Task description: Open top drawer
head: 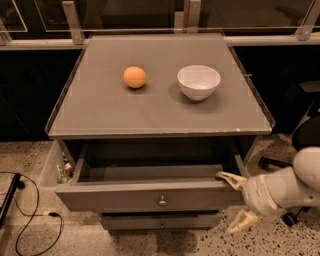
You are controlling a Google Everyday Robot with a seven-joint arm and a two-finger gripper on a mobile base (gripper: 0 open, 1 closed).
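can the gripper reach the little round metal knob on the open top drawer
Probably yes. The cream two-finger gripper sits at the right end of the wide grey top drawer, fingers spread; the small round metal knob at the front's centre faces outward with nothing in front of it.

We see a speckled floor [25, 155] crossed by a black cable [50, 214], dark panels [25, 100] behind the cabinet [150, 112], a metal-framed glass partition [125, 15], and a chair base [267, 162]; the gripper [237, 201] sits low right.
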